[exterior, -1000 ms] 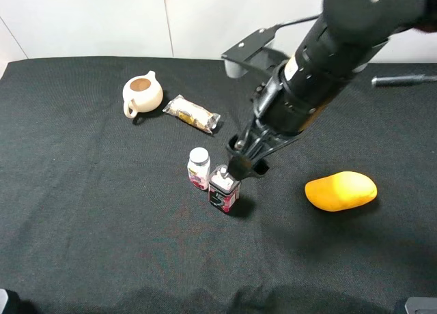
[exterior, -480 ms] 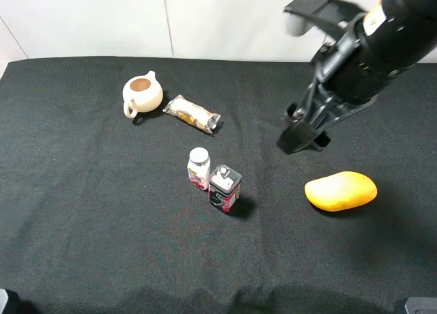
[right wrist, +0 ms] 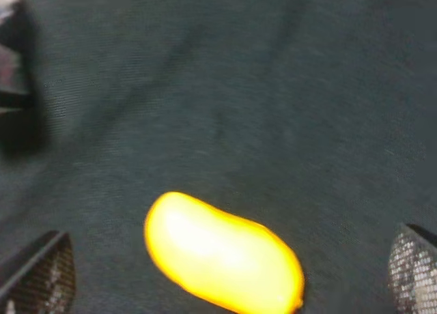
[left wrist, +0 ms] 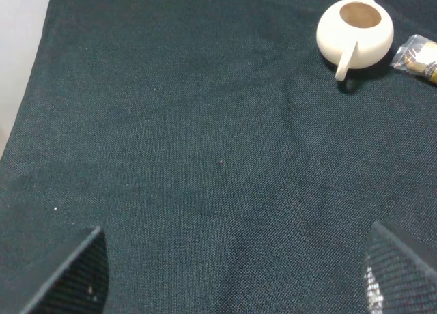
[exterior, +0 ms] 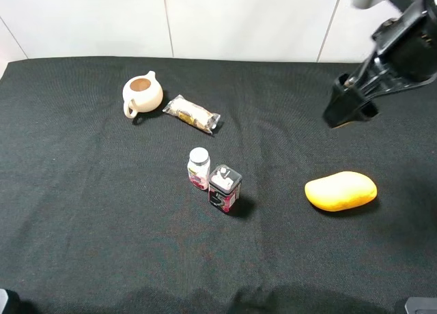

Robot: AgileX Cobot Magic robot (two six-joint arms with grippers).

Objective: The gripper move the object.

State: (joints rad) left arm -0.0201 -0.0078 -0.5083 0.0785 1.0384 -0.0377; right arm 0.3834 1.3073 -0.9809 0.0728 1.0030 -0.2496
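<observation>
The object point(exterior: 224, 188), a small black tin with pink-red markings and a whitish top, stands upright mid-table, against the white-capped bottle on its left. My right gripper point(exterior: 348, 109) hangs in the air far to its right and further back, open and empty. In the right wrist view the right gripper point(right wrist: 225, 273) has its fingertips point(right wrist: 37, 273) spread wide over a yellow mango point(right wrist: 222, 252) well below them. A dark blur at that view's edge is too smeared to name. The left gripper point(left wrist: 232, 280) is open over bare cloth, away from the tin.
A white-capped small bottle point(exterior: 199, 168) stands just left of the tin. The mango point(exterior: 341, 190) lies to the right. A cream teapot point(exterior: 141, 94) and a wrapped snack point(exterior: 192, 114) sit at the back left. Black cloth point(exterior: 102, 211) covers the table.
My right gripper has pulled away from the tin, rising and swinging to the back right. The tin stays standing where it was beside the bottle.
</observation>
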